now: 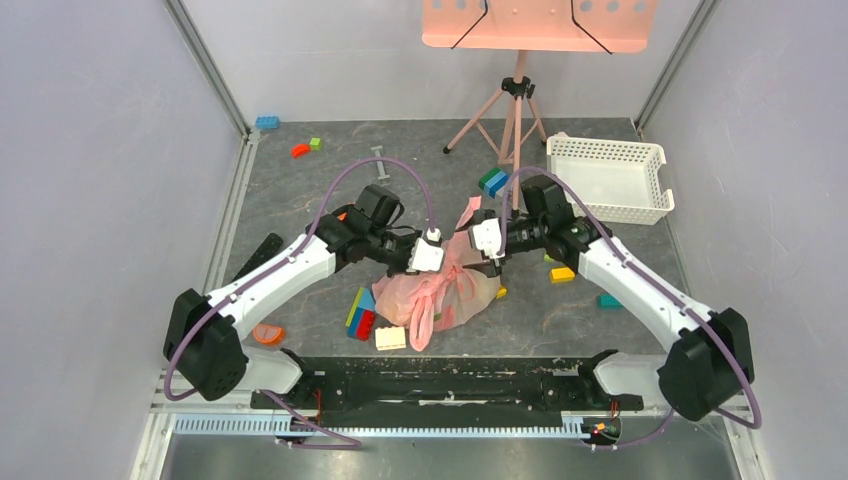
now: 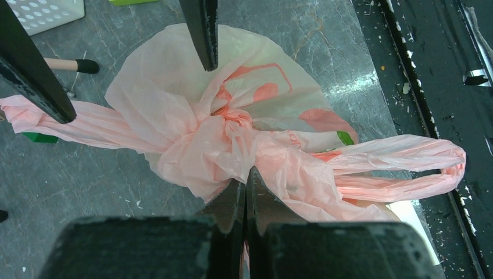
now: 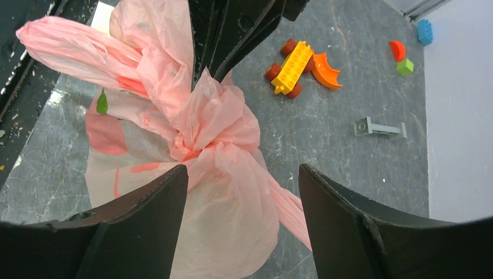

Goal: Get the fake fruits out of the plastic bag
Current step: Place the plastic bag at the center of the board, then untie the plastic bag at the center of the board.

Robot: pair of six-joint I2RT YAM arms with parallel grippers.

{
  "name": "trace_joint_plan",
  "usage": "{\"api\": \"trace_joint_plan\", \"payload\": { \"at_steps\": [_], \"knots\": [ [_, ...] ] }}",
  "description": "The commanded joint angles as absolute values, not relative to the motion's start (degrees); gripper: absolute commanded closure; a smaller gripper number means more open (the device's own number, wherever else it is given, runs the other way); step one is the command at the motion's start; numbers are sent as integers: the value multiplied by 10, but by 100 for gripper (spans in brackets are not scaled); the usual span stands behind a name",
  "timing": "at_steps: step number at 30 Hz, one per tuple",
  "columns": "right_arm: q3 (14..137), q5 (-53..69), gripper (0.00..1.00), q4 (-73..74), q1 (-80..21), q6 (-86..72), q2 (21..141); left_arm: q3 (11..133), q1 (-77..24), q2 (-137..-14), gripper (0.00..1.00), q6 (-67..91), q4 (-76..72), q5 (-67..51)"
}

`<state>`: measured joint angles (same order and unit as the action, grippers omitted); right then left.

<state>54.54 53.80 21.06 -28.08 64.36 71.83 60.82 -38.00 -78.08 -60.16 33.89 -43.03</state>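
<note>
- Grey marbled counter point(image 1: 290, 195) boxed in by pale walls point(image 1: 90, 200). There's a pink board point(image 1: 540, 25) on a tripod point(image 1: 515, 110) at the back, a white lattice basket point(image 1: 605, 175) far right, and building blocks point(image 1: 362, 312) scattered around.
- Top view: the plastic bag point(image 1: 450, 290) sits mid-counter, just ahead of the arm bases, and it's tied shut.
- Its long axis runs roughly near-to-far. One handle trails toward the near edge and the other end pokes up toward the tripod.
- The left fingers point(image 1: 440, 265) come in from the left and the right fingers point(image 1: 480, 258) from the right, both at the top of the bag.
- Left wrist view: the left fingers point(image 2: 245, 186) are pressed together, pinching a fold of pink plastic just below the knot point(image 2: 232, 113).
- From here the handles stretch sideways across the frame, with the open handle loop point(image 2: 407, 165) lying toward the black rail point(image 2: 430, 58).
- The red print point(image 2: 265, 92) on the bag is a boxy outline plus blotches, too crumpled to read.
- A small green patch point(image 2: 345, 138) shows at the bag's edge, and I can't tell what it is.
- Right wrist view: the right fingers point(image 3: 243, 174) are spread wide, one on either side of the bunched knot. I can't tell if they touch the plastic.
- The left fingers show at the top of this view, clamped on the bag.
- Past the bag there's a yellow wheeled block car point(image 3: 292, 61) with an orange curved piece point(image 3: 327, 74) right beside it.
</note>
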Motion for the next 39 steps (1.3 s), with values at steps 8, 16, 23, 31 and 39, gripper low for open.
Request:
{"api": "trace_joint_plan", "payload": {
  "at_steps": [8, 16, 23, 31, 39],
  "knots": [
    [649, 497, 30, 369, -301, 753, 796, 605, -381, -763, 98, -636, 317, -419],
    [678, 479, 40, 396, -313, 763, 825, 606, -381, -762, 98, -637, 317, -417],
    [674, 467, 49, 397, -316, 761, 835, 606, -381, -761, 98, -636, 317, -411],
    [664, 475, 64, 378, -316, 759, 821, 606, -381, -764, 98, -635, 317, -405],
    [626, 454, 100, 336, -317, 735, 795, 605, -379, -766, 98, -611, 299, -400]
  ]
}}
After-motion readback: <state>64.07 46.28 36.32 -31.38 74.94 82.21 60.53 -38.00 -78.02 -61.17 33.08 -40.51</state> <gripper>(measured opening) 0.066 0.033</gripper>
